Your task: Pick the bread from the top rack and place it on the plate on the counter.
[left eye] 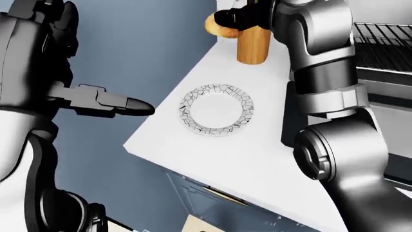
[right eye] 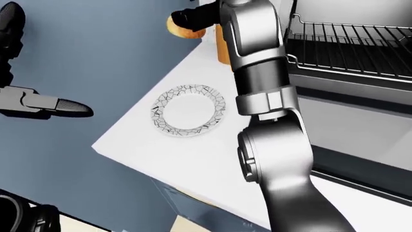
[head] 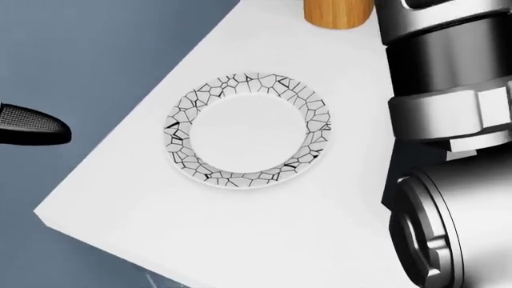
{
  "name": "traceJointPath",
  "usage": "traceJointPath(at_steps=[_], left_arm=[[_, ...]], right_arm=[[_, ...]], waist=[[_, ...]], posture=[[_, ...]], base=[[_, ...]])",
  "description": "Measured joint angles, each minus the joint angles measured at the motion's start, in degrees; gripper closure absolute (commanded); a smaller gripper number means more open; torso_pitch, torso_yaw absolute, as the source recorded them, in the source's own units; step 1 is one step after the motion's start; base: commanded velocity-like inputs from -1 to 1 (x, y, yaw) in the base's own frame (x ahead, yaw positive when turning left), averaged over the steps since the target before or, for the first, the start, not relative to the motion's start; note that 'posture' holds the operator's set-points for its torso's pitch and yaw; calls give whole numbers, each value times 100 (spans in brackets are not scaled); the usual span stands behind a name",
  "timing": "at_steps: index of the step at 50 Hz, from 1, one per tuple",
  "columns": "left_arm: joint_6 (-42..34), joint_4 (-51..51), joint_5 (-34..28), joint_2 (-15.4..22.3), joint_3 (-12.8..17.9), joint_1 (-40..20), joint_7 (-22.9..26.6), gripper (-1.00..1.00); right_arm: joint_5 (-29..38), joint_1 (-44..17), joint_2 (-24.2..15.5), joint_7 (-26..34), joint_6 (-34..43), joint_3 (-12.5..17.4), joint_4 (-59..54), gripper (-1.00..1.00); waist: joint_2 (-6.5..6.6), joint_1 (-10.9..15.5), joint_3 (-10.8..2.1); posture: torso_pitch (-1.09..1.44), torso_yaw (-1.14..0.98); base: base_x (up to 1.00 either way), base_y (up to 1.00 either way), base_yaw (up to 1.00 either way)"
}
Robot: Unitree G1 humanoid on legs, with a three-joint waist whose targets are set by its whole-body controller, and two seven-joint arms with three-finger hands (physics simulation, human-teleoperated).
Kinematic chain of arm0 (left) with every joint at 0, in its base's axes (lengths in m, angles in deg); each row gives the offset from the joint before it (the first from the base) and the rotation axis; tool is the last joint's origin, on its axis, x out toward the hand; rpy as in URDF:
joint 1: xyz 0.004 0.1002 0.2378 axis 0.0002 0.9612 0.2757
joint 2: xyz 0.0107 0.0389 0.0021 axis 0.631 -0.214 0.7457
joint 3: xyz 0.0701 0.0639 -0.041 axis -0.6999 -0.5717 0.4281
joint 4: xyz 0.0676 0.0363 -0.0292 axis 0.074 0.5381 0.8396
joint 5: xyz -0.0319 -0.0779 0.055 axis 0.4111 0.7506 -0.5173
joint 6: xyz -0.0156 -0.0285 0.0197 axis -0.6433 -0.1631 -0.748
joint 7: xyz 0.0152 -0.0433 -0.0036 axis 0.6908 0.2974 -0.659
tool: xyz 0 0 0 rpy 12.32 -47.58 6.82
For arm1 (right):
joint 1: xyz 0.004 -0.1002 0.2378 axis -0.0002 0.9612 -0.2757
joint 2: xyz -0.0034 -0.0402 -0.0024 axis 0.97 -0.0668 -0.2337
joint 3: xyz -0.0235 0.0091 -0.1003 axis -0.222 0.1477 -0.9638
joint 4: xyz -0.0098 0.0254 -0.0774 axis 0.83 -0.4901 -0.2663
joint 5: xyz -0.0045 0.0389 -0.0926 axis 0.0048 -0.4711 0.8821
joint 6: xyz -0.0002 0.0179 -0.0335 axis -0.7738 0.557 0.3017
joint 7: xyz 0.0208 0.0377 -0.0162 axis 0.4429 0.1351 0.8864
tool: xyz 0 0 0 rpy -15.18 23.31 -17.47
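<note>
The bread (left eye: pixel 214 29) is a tan round loaf at the top of the left-eye view, beyond the far end of the white counter (left eye: pixel 257 159). My right hand (left eye: pixel 233 19) has its black fingers closed round it and holds it above the counter's far edge. The plate (head: pixel 248 129) is white with a black crackle rim and lies empty on the counter, below the bread in the view. My left hand (left eye: pixel 119 102) is open, one finger pointing right, off the counter to the plate's left.
A wooden cylinder (left eye: pixel 253 43) stands on the counter just right of the bread. A wire rack (right eye: pixel 348 48) in a dark oven opening is at the upper right. My right arm (right eye: pixel 270 145) crosses the view beside the plate. A blue cabinet (left eye: pixel 212 203) sits under the counter.
</note>
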Motion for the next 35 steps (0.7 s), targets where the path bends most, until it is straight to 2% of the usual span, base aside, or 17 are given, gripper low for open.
traceJointPath(at_steps=[17, 35], left_arm=[[77, 33, -98, -49, -50, 23, 69, -100], [200, 60, -190, -134, -106, 88, 108, -100]], right_arm=[[-143, 359, 54, -34, -280, -49, -154, 100], [67, 956, 268, 230, -214, -161, 165, 100]], waist=[[-33, 70, -34], [-58, 119, -61]], posture=[[0, 47], [0, 47]], base=[[0, 0, 0], [0, 0, 0]])
